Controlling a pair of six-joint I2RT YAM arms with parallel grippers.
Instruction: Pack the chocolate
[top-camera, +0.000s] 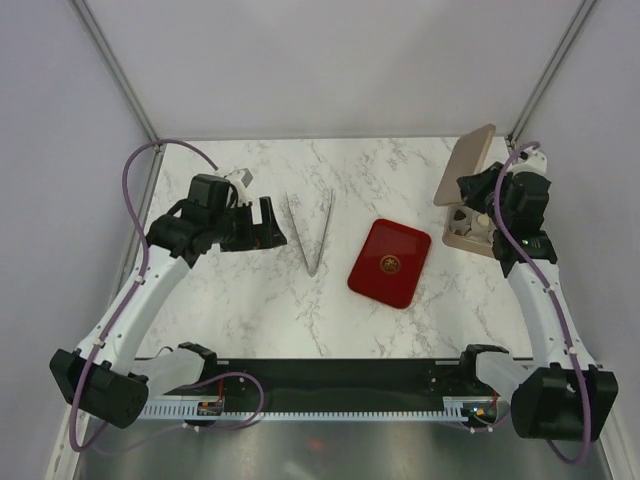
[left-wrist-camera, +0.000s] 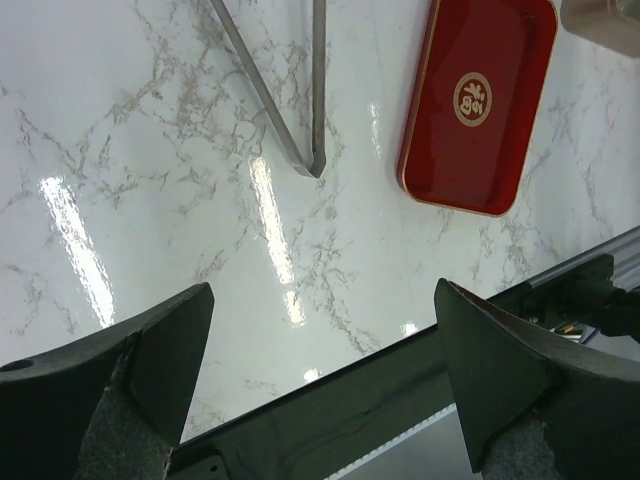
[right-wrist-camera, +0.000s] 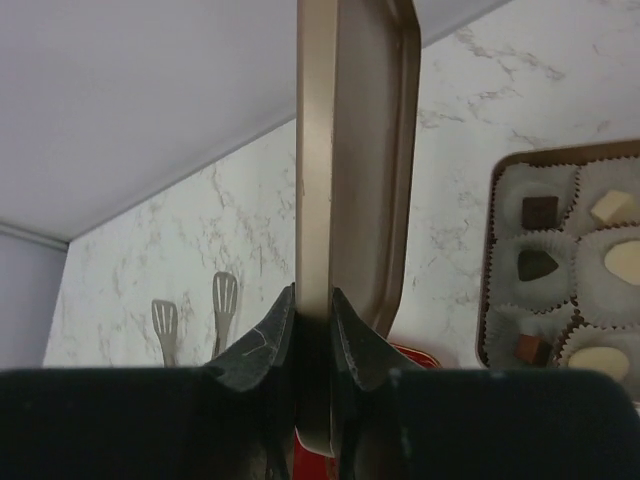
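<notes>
Clamping a smooth, round-cornered bronze lid (right-wrist-camera: 360, 150): right pincer (right-wrist-camera: 313, 292).

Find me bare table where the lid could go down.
Widest: the near strip between tongs, tray and front rail. Also bare: the far strip behind tongs and tray. Their gap is narrower. Crowded: the far right corner, with the box and right gripper holding the lid.

Right tool (right-wrist-camera: 313, 292) clamped on upright bronze lid (right-wrist-camera: 352, 150), chocolates (right-wrist-camera: 540, 265) in box (right-wrist-camera: 488, 270) alongside
</notes>
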